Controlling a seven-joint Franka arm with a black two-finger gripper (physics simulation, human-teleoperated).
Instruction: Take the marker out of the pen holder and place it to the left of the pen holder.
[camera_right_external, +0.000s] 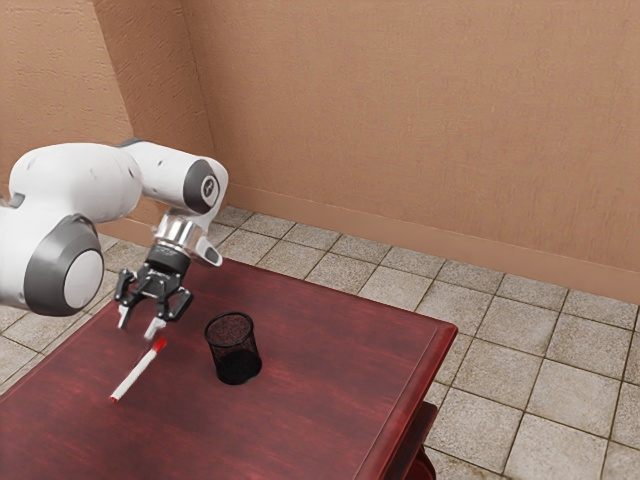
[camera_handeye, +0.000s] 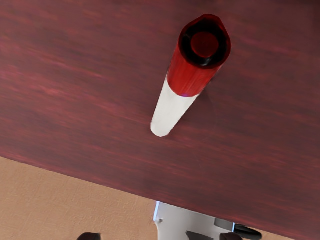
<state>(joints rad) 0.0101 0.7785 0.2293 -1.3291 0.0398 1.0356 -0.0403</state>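
Note:
Above the table, my gripper (camera_right_external: 139, 322) has its fingertips spread wide with nothing between them; dark tips of the gripper (camera_handeye: 160, 236) stand far apart at the wrist view's lower edge. The white marker (camera_right_external: 134, 375) with a red cap is outside the pen holder, just below the gripper, its cap end nearest the fingers. Seen from the hand, the marker (camera_handeye: 173, 111) points its cap toward the camera, so it looks tilted up; whether it touches the table cannot be told. The black mesh pen holder (camera_right_external: 233, 348) stands upright toward the exterior view's right of the marker.
The dark red table (camera_right_external: 320, 400) extends around both things, its far corner toward the exterior view's right. Beyond its edge are floor tiles and a tan wall. Part of the robot's white base (camera_handeye: 187, 220) appears past the table edge (camera_handeye: 100, 183).

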